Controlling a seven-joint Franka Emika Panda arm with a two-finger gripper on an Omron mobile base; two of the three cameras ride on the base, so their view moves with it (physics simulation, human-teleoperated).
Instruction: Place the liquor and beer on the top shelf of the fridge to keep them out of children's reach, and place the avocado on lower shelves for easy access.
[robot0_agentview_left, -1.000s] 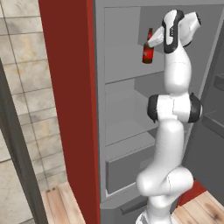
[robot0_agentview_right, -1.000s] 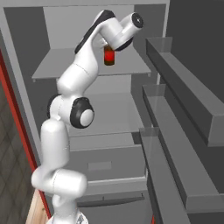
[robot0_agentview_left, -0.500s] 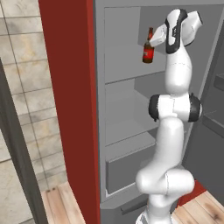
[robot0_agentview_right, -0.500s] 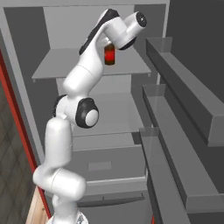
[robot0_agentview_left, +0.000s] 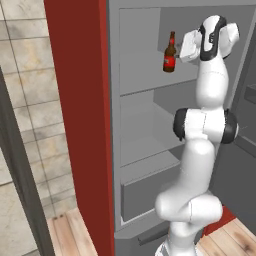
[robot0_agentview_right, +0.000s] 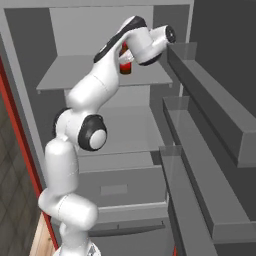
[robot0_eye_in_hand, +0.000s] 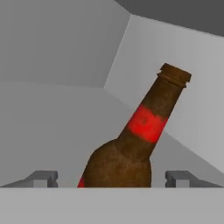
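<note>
The white arm (robot0_agentview_left: 200, 165) is rising from the wooden floor (robot0_agentview_left: 70, 232) in front of the open fridge (robot0_agentview_left: 80, 100), bending at its dark elbow joint and reaching up into the top compartment. Low in the fridge, the boxy grey drawer front (robot0_agentview_right: 117, 192) is sitting beneath the lower shelves (robot0_agentview_right: 115, 160), which are spanning the cabinet as thin grey slabs.

Higher up, the gripper (robot0_eye_in_hand: 112, 177) is pointing in over the top shelf (robot0_agentview_right: 70, 77). In the hand view its two dark fingertips (robot0_eye_in_hand: 41, 178) are standing wide apart, one on each side of the bottle's body, with a visible gap between each tip and the glass, so the jaws are spread and are not clamping anything.

The beer (robot0_agentview_left: 170, 52) is standing on the top shelf, just in front of the gripper. In the left base view it is looking upright, its long neck pointing up and its red label facing out. In the hand view the beer (robot0_eye_in_hand: 131, 148) is appearing slanted across the frame, with a red band around its neck. In the right base view the beer (robot0_agentview_right: 126, 67) is partly hidden behind the hand, with part of its neck and its lower body showing.

Beyond the bottle, the plain grey back wall (robot0_eye_in_hand: 52, 39) is meeting the side wall in a corner.
</note>
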